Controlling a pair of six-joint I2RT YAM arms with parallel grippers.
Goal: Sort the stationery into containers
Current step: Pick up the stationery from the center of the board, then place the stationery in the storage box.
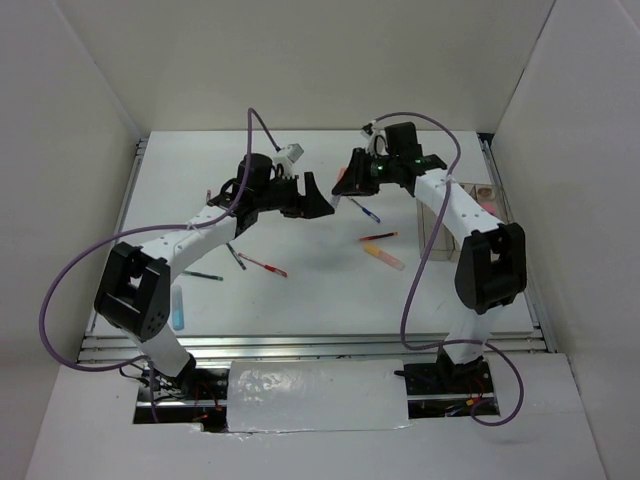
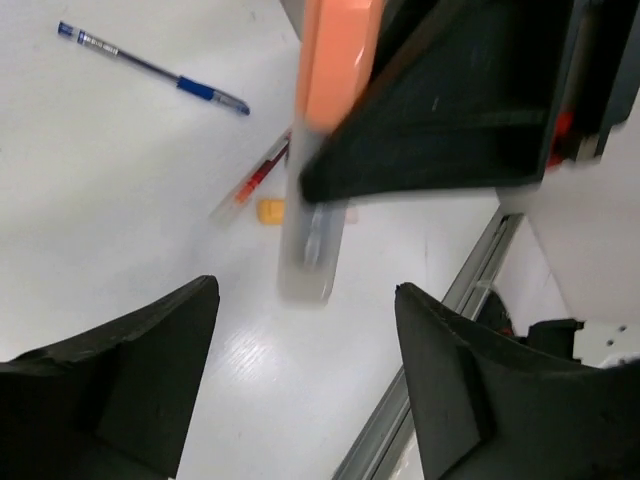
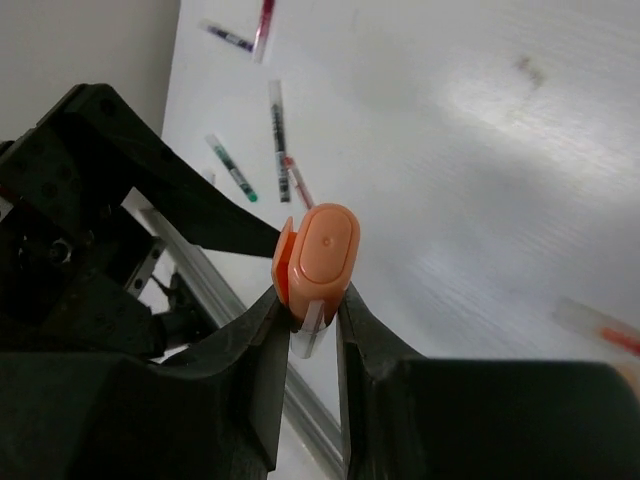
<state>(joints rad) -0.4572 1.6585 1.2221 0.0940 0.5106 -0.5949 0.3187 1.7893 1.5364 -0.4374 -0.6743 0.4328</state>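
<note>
Above the middle of the bench (image 1: 320, 290), the right pincer (image 3: 312, 320) clenches an orange marker (image 3: 325, 250) by its clear barrel, while the left pincer (image 2: 305, 300) stands spread wide just beside it. The step calls for lifting clear of the left fingers first. Then comes a firm, level carry to the containers (image 1: 436, 235) at the right edge.

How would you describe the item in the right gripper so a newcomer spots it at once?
Over the far middle of the white table, find the right gripper. It is shut on an orange-capped marker with a clear, stubby body. Unlike the thin pens lying flat on the table, it is held up off the surface.
</note>
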